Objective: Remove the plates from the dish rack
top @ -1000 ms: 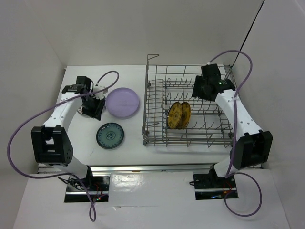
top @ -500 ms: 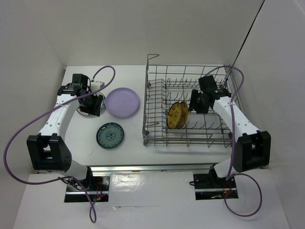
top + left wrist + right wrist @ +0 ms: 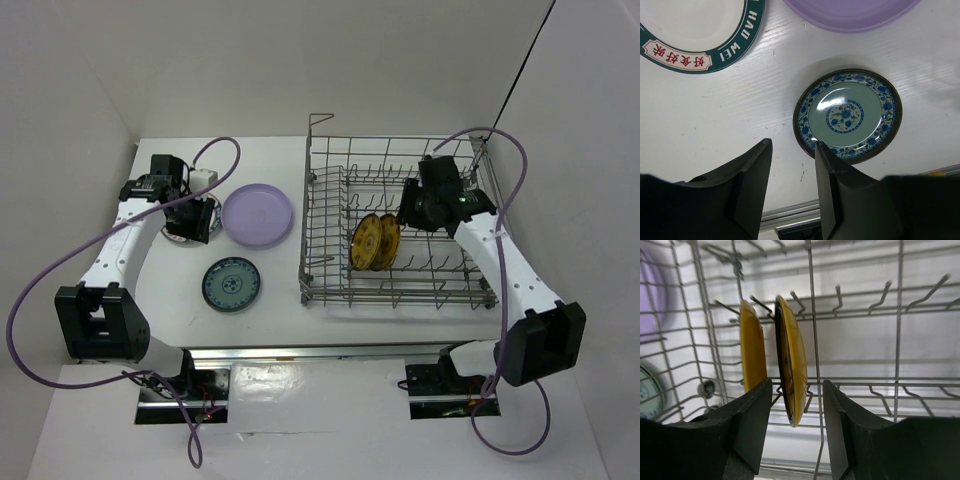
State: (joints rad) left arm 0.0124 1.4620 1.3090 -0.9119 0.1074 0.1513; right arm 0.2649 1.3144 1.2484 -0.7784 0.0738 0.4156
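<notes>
Two yellow-gold plates (image 3: pixel 375 242) stand on edge in the grey wire dish rack (image 3: pixel 322 292). My right gripper (image 3: pixel 797 390) is open, its fingers either side of the lower rim of the nearer yellow plate (image 3: pixel 792 357) with a gap on each side. The other yellow plate (image 3: pixel 752 347) stands just left of it. On the table lie a lavender plate (image 3: pixel 257 214), a small teal plate (image 3: pixel 231 284) and a white plate with a dark rim (image 3: pixel 700 30). My left gripper (image 3: pixel 793 150) hangs open and empty above the table, beside the teal plate (image 3: pixel 847 115).
The rack's upright tines (image 3: pixel 885 290) and cross wires (image 3: pixel 900 315) crowd around the right gripper. A wire loop (image 3: pixel 318 120) rises at the rack's back left corner. White walls close in on the table at the left, back and right.
The right gripper came from the rack's back right down to the yellow plates, and its jaws narrowed. The left gripper shifted slightly over the white plate.
</notes>
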